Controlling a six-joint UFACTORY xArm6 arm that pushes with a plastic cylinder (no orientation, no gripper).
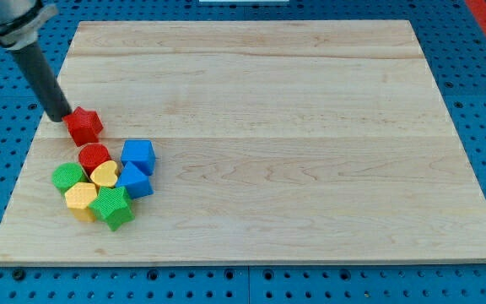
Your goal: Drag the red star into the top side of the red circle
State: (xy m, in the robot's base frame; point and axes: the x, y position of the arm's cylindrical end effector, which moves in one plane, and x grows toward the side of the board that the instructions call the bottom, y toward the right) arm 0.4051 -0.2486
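The red star (83, 126) lies near the board's left edge. My tip (61, 116) touches its upper-left side. The red circle (94, 156) sits just below the star with a small gap between them. It is at the top of a tight cluster of blocks.
The cluster holds a blue cube (138, 155), a blue block (134, 181), a yellow heart (104, 176), a green block (68, 177), a yellow block (80, 198) and a green star (112, 207). The wooden board (310, 127) lies on a blue pegboard.
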